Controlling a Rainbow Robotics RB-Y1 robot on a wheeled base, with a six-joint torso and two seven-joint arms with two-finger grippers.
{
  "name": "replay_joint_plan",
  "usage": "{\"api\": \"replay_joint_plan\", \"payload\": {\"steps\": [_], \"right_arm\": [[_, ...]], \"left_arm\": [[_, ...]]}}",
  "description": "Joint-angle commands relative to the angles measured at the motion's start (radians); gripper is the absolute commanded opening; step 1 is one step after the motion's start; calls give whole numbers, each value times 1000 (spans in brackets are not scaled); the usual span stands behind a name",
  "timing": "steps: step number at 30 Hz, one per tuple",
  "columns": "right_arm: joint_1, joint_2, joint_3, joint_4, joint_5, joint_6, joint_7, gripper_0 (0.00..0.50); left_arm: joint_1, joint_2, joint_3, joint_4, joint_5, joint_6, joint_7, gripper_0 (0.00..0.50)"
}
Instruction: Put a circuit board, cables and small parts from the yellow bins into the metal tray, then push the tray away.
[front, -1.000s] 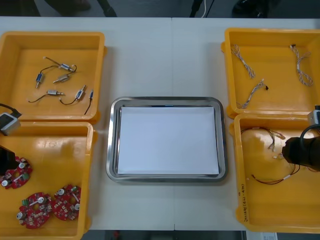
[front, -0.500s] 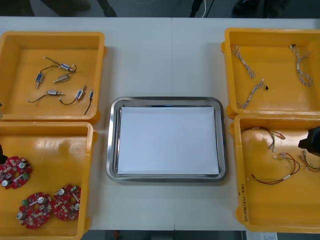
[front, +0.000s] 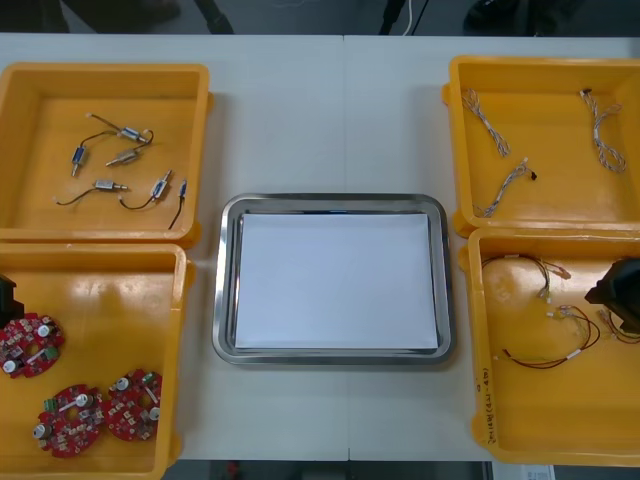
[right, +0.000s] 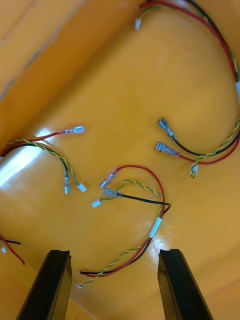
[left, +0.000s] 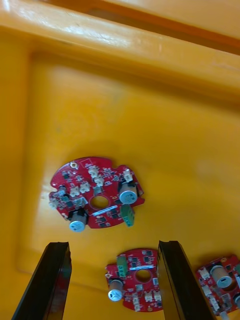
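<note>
Currently hovers, left jaws spread over the circuit boards (front: 75, 418) at lower left, right jaws spread over the cables (front: 545, 361) at lower right, metal tray (front: 222, 290) at centre; the cables lie apart.

No writing can be read with certainty. In the lower right of the front view, the yellow bin (front: 483, 395) carries small dark marks on its left rim, too small to read. The circuit board (left: 96, 192) has fine white print, also not legible.
</note>
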Motion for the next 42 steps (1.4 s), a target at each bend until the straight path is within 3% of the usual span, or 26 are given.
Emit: {"api": "replay_joint_plan", "payload": {"steps": [1, 10, 18, 22, 30, 42], "right_arm": [[-6, 33, -30, 52, 18, -11, 7, 500], [23, 59, -8, 96, 25, -20, 4, 500], [92, 65, 45, 96, 33, -129, -1, 500], [112, 68, 53, 96, 34, -130, -3, 500], [122, 100, 59, 125, 47, -137, -6, 500], [122, 106, 67, 165, 56, -181, -1, 500]], "left_arm": [[-30, -82, 29, -28, -37, -32, 118, 500], [-5, -166, 30, -28, -78, -70, 195, 500], [107, -203, 29, -28, -120, -216, 209, 500], [155, -220, 26, -28, -138, -257, 201, 500], [217, -221, -16, -26, -175, -333, 210, 500], [221, -221, -85, 29, -218, -403, 226, 500]]}}
